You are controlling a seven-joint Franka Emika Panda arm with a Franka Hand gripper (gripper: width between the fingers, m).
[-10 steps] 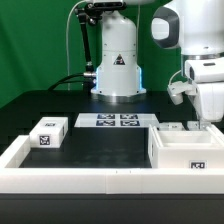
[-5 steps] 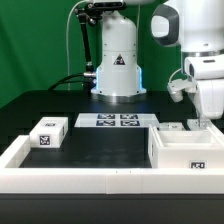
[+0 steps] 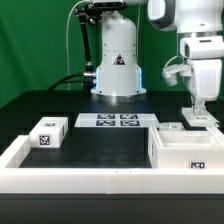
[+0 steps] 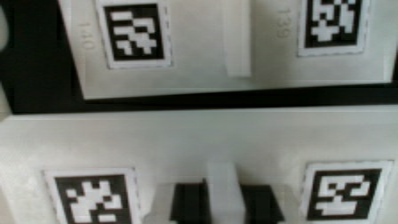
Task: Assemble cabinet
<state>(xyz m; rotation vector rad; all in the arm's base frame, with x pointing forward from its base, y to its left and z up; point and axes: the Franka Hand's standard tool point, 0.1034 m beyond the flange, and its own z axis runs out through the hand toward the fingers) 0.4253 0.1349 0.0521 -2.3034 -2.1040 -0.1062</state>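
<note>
The cabinet body (image 3: 188, 150), an open white box with a tag on its front, stands at the exterior view's right. My gripper (image 3: 201, 109) hangs just behind it, shut on the raised ridge of a white tagged panel (image 3: 200, 119), held a little above the table. In the wrist view the dark fingers (image 4: 187, 200) clamp that ridge (image 4: 221, 190), between the panel's two tags (image 4: 89, 196). A second white tagged panel (image 4: 196, 50) lies beyond it and also shows in the exterior view (image 3: 170, 127). A small white tagged box (image 3: 47, 132) sits at the left.
The marker board (image 3: 118, 121) lies at the back middle in front of the robot base (image 3: 117, 60). A low white rim (image 3: 80, 178) frames the black table. Cables run behind the base at the left.
The arm has risen and shifted slightly to the exterior view's left, lifting the white panel off the table. The other parts have not moved.
</note>
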